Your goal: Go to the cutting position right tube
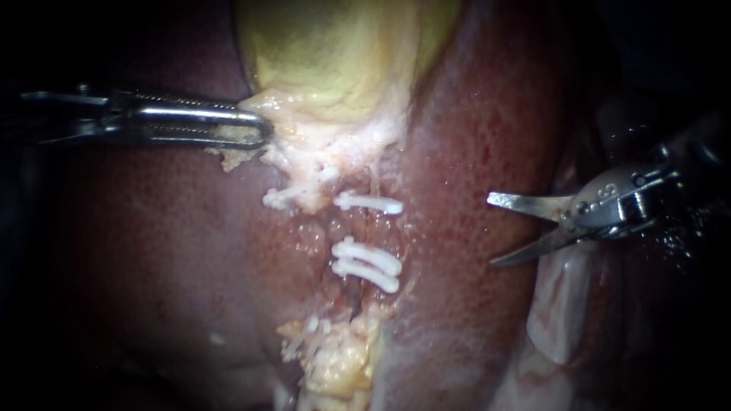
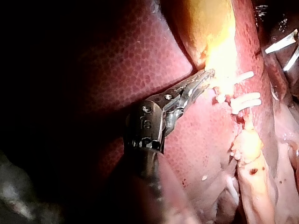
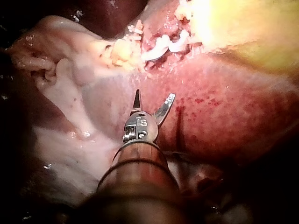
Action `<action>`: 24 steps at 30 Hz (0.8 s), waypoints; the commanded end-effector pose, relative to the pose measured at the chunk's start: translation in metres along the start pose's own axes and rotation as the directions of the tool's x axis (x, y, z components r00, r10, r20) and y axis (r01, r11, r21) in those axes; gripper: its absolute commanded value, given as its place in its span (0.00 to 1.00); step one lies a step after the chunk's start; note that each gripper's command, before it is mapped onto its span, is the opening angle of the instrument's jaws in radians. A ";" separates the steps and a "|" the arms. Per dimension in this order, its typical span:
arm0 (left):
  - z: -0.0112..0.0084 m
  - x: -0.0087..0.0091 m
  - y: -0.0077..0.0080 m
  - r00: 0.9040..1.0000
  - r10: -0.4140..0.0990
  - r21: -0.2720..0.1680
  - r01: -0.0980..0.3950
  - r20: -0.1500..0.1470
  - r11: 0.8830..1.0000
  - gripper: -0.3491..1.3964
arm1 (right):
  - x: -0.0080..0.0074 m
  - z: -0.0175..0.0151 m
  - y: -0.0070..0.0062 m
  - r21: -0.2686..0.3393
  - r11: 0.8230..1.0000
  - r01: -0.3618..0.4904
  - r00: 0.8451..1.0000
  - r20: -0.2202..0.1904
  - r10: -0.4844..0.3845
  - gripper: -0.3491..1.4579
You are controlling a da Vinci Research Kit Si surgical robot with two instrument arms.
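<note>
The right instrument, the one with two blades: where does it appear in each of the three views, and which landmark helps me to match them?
Endoscope view: the right instrument comes in from the right, blades open, apart from the white clips.
Left wrist view: the instrument is small and far, beyond the clips.
Right wrist view: the instrument fills the foreground, blades open, with the clips ahead.
Shared landmark: the white clips.

Gallbladder (image 1: 335,53), yellow-green, is lying against mottled red liver (image 1: 152,251) that is spreading to either side of the gallbladder, with a yellow fatty lump (image 1: 343,365) sitting below the gallbladder and pale tissue (image 1: 560,304) lying farther off.
</note>
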 end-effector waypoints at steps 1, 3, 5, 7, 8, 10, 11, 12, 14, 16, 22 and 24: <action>-0.0002 0.0000 0.0001 1.000 0.000 -0.001 0.000 0.000 1.000 0.00 | -0.0001 0.0000 0.0000 0.004 1.000 0.000 1.000 -0.003 0.000 0.98; -0.0006 0.0003 0.0002 1.000 -0.002 -0.003 0.002 0.001 1.000 0.00 | 0.0000 0.0000 -0.0001 0.005 1.000 0.000 1.000 -0.003 0.000 0.98; -0.0017 0.0010 0.0005 1.000 -0.005 -0.010 0.005 0.003 1.000 0.00 | 0.0000 0.0000 -0.0001 0.005 1.000 0.000 1.000 -0.003 0.000 0.98; -0.0030 0.0017 0.0008 1.000 -0.010 -0.011 0.010 0.004 1.000 0.00 | 0.0001 0.0000 -0.0002 0.005 1.000 0.000 1.000 -0.003 0.000 0.98; -0.0039 0.0022 0.0011 1.000 -0.013 -0.007 0.013 0.002 1.000 0.00 | 0.0001 0.0000 -0.0002 0.008 1.000 0.000 1.000 -0.004 0.000 0.98; -0.0051 0.0030 0.0014 1.000 -0.018 -0.004 0.018 -0.005 1.000 0.00 | 0.0001 0.0000 -0.0001 0.010 1.000 0.000 1.000 -0.005 0.000 0.98; -0.0058 0.0034 0.0016 1.000 -0.026 -0.003 0.026 -0.011 1.000 0.00 | 0.0001 0.0000 -0.0001 0.010 1.000 0.000 1.000 -0.005 0.000 0.98; -0.0061 0.0036 0.0018 1.000 -0.022 -0.001 0.022 -0.012 1.000 0.00 | 0.0001 0.0000 -0.0001 0.010 1.000 0.000 1.000 -0.005 0.000 0.98; -0.0064 0.0038 0.0020 1.000 -0.023 0.000 0.023 -0.016 1.000 0.00 | 0.0002 0.0001 -0.0001 0.011 1.000 -0.001 1.000 -0.009 0.001 0.98; -0.0063 0.0038 0.0021 1.000 -0.023 0.001 0.023 -0.016 1.000 0.00 | 0.0003 0.0002 -0.0002 0.017 1.000 -0.002 1.000 -0.011 0.002 0.98; -0.0062 0.0037 0.0021 1.000 -0.023 0.002 0.023 -0.016 1.000 0.00 | 0.0010 0.0007 -0.0004 0.094 0.995 -0.033 0.994 -0.103 0.043 0.98; -0.0062 0.0037 0.0021 1.000 -0.023 0.002 0.023 -0.016 1.000 0.00 | 0.0012 0.0012 -0.0005 0.140 0.987 -0.081 0.985 -0.140 0.100 0.98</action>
